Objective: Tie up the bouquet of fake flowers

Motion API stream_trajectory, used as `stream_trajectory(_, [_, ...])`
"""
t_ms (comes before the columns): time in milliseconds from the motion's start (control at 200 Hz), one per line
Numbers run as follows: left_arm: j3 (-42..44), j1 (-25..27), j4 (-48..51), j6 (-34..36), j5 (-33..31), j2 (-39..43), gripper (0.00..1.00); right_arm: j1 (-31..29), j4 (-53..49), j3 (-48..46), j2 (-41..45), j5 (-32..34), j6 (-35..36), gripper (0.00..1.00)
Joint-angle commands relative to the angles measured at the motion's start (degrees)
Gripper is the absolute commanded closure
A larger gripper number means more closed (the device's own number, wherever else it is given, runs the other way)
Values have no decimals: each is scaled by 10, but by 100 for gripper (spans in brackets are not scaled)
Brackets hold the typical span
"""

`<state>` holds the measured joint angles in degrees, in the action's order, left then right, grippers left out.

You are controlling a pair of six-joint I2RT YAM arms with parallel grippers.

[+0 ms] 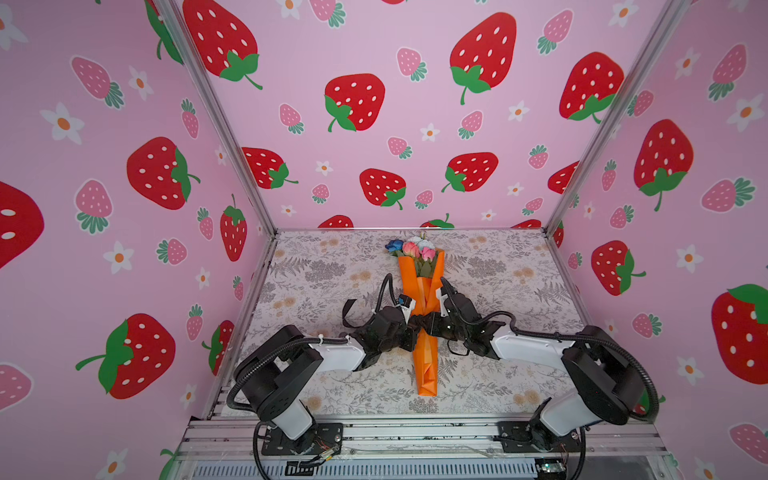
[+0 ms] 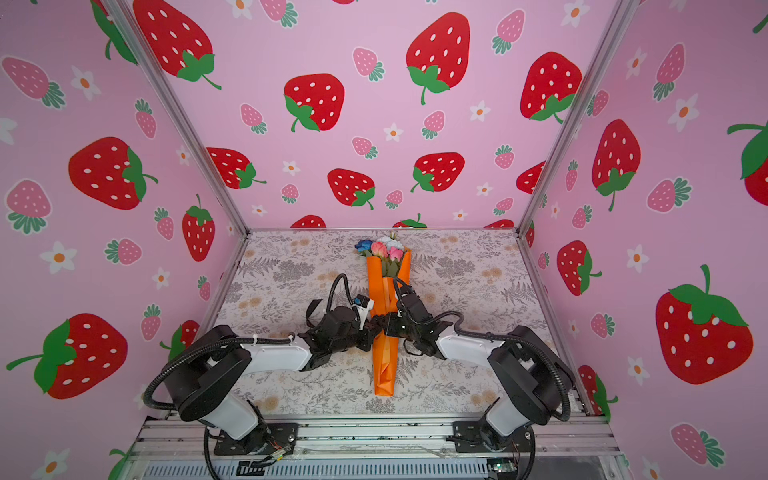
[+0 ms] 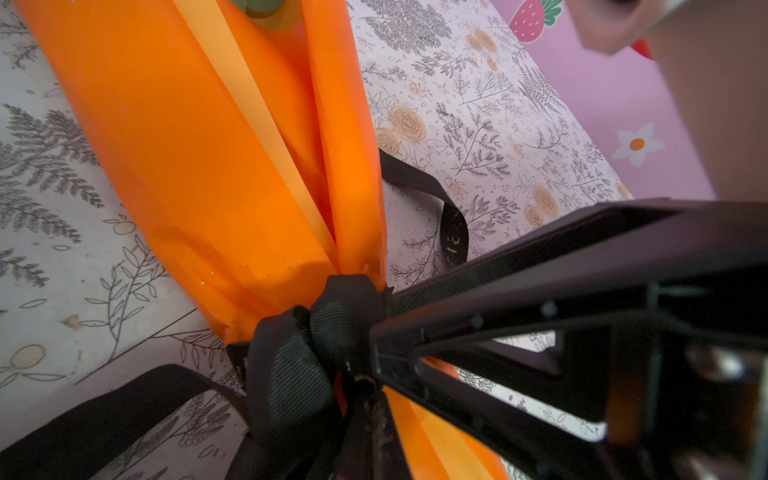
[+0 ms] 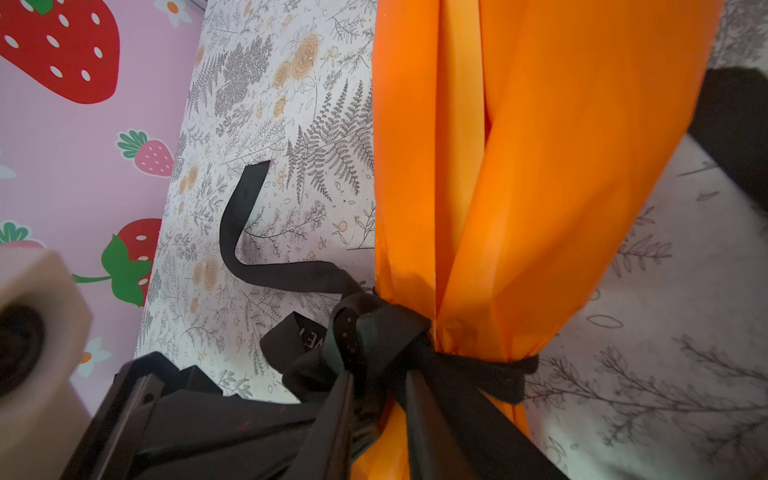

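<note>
The bouquet of fake flowers [image 1: 424, 291] [image 2: 384, 353] lies in orange paper along the middle of the table, with its pink, blue and white blooms [image 1: 411, 248] toward the back wall. A black ribbon is knotted [image 3: 345, 320] [image 4: 374, 332] round the paper's narrow waist. My left gripper [image 1: 409, 328] [image 3: 365, 399] is shut on the ribbon right at the knot. From the other side my right gripper [image 1: 430, 324] [image 4: 378, 382] meets the same knot. Its fingers [image 4: 345, 415] stand slightly apart, and orange paper shows in the gap.
One loose ribbon tail [image 1: 349, 311] [image 4: 249, 232] curls on the floral table cover left of the bouquet. Another tail [image 3: 453, 224] lies on its other side. Strawberry-print walls [image 1: 374, 124] close in the back and both sides. A metal rail [image 1: 415, 432] runs along the front.
</note>
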<state>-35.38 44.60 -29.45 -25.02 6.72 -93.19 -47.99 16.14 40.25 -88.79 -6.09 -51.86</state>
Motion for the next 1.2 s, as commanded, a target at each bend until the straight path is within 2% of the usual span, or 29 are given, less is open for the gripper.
stream_trajectory(0, [-7,2,-6,5,8,-11,100,-3,13,12,-2,-7,-10,73])
stream_trajectory(115, [-7,2,-7,6,8,-11,100,-6,11,13,-3,-5,-6,70])
stream_trajectory(340, [-10,2,-3,8,25,-9,100,-11,10,23,-33,-4,-5,72])
stream_trajectory(415, [-10,3,0,9,24,-7,100,-12,12,24,-39,0,-3,79])
stream_trajectory(525, [-13,2,8,0,20,0,100,-12,5,24,-42,11,-4,99])
stream_trajectory(595, [-12,1,22,-8,15,13,100,-12,4,19,-40,17,-6,100])
stream_trajectory(625, [-11,0,28,-10,0,21,96,-12,4,16,-39,19,-7,100])
stream_trajectory(690, [-10,-1,44,-14,-15,42,75,-12,4,12,-38,21,-7,100])
stream_trajectory(780, [-12,-2,75,-16,-43,75,56,-12,5,11,-38,22,-6,100])
stream_trajectory(815, [-12,-4,85,-21,-58,87,52,-12,5,12,-39,22,-6,100])
stream_trajectory(930, [-22,-14,129,-32,-96,119,48,-11,6,9,-36,23,-8,100])
stream_trajectory(995, [-35,-28,156,-32,-96,124,47,-12,6,9,-35,22,-8,100])
stream_trajectory(1196, [-78,-71,187,-10,-26,90,48,-11,8,9,-37,20,-8,100])
